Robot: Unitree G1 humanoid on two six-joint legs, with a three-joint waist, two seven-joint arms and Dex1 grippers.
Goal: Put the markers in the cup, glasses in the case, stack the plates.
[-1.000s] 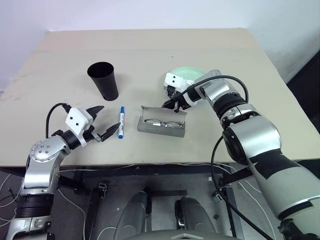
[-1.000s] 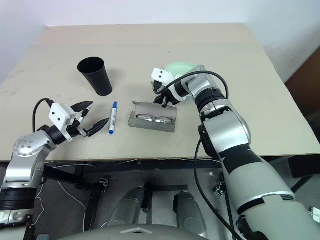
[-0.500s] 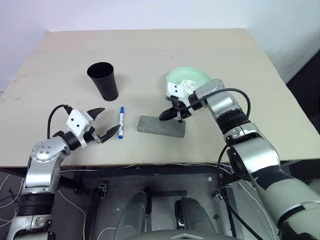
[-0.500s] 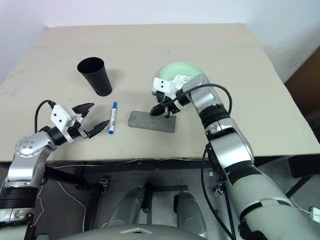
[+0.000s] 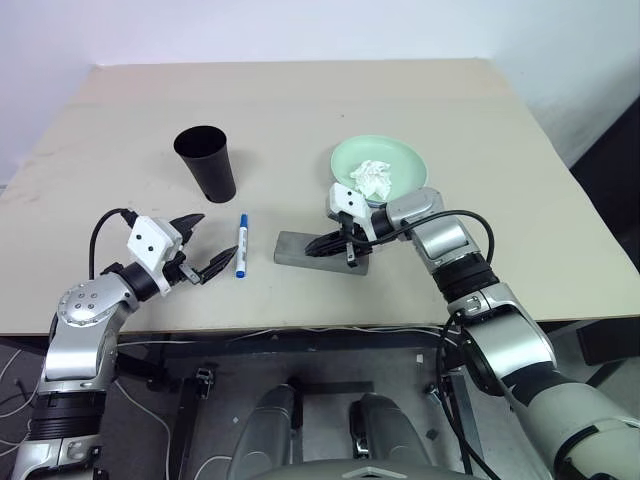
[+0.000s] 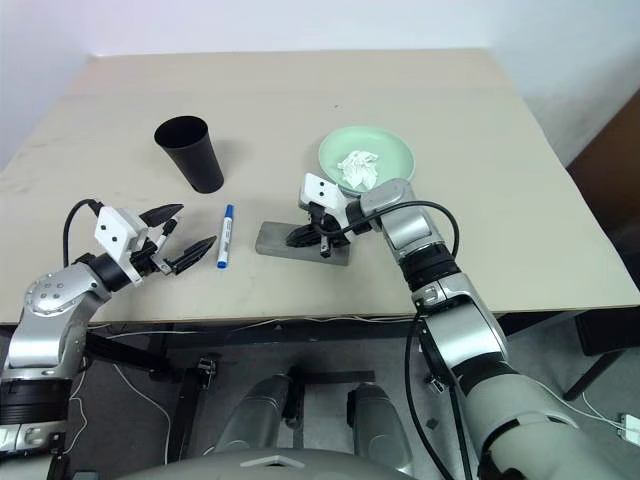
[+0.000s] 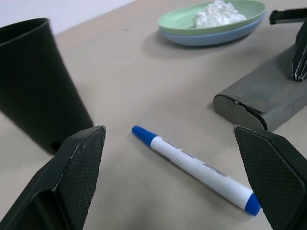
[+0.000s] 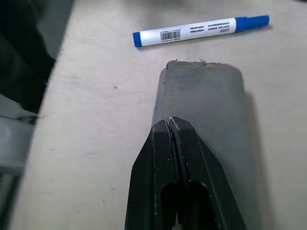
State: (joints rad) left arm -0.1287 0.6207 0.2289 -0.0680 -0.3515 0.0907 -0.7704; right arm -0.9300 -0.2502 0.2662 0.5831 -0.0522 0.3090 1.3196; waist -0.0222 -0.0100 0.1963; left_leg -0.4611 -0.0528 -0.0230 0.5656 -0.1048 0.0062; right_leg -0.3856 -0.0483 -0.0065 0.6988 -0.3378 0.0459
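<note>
Case (image 5: 322, 250) is seen shut and lying flat on the beige table (image 5: 500, 140), with the right gripper (image 5: 322, 244) resting over its lid, fingers pressed together and holding nothing. In the right wrist view the closed fingertips (image 8: 173, 125) are shown directly above the grey lid, though contact with it cannot be told, and the marker (image 8: 200, 30) is seen lying just past the case's end. The glasses are not to be made out with the lid down. From the head views the marker is placed between the case and the left gripper (image 5: 199, 250), clear of both, its length running toward the black cup (image 5: 206, 161), which stands upright farther back. The left gripper is held level near the table's front edge, its fingers (image 7: 81, 155) spread wide around empty air, pointing at the marker. What the overhead views hide is given by the left wrist view: a light blue plate (image 7: 216, 37) is seen stacked under the mint green plate (image 7: 178, 20), with a crumpled white tissue (image 7: 218, 11) resting on top. The stack sits behind the case, near the right arm's wrist.
</note>
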